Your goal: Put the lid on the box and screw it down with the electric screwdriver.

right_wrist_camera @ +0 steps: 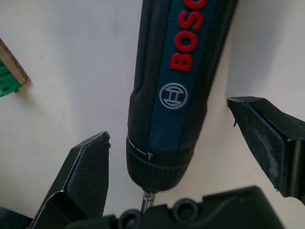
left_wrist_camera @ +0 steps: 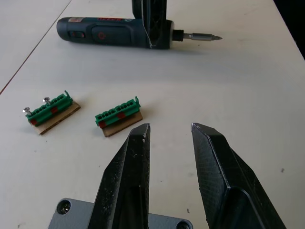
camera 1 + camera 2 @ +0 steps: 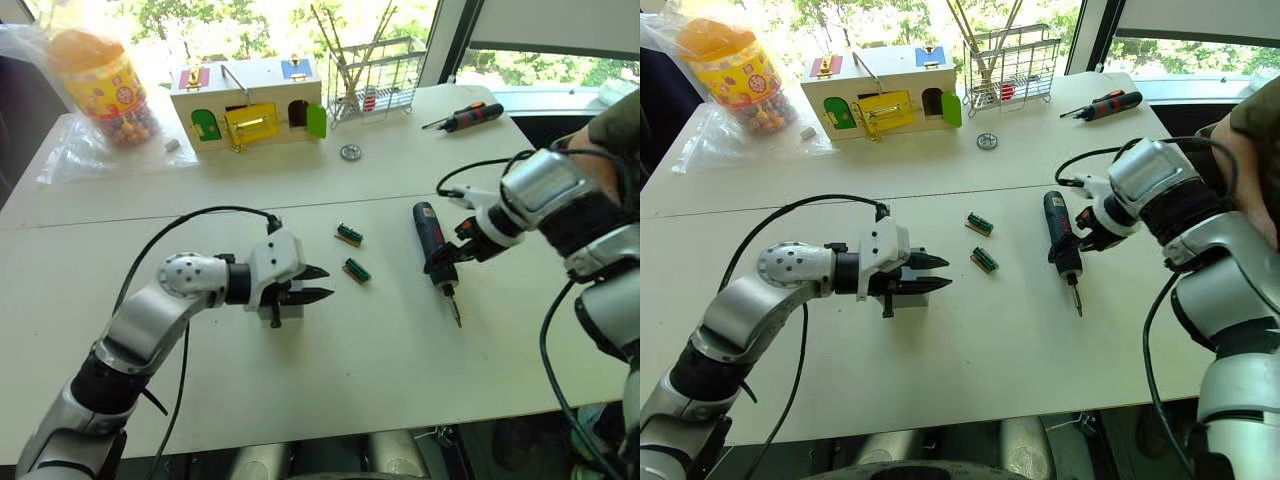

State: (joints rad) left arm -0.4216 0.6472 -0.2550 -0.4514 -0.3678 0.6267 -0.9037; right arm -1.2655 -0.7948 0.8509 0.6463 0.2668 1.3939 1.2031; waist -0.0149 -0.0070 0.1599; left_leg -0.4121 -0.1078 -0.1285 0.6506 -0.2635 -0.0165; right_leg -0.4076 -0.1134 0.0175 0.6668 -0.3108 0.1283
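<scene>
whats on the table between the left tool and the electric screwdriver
Two small green terminal blocks on cardboard, seen in the eye views and left wrist view, between the left tool and the electric screwdriver.

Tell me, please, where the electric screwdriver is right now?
In the left eye view the electric screwdriver lies flat on the table's right side, between the right gripper's open fingers, right of two green terminal blocks.

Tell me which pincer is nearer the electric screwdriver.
Right. The right pincer straddles the electric screwdriver, open around its front end; the left pincer sits well off to its left.
</scene>
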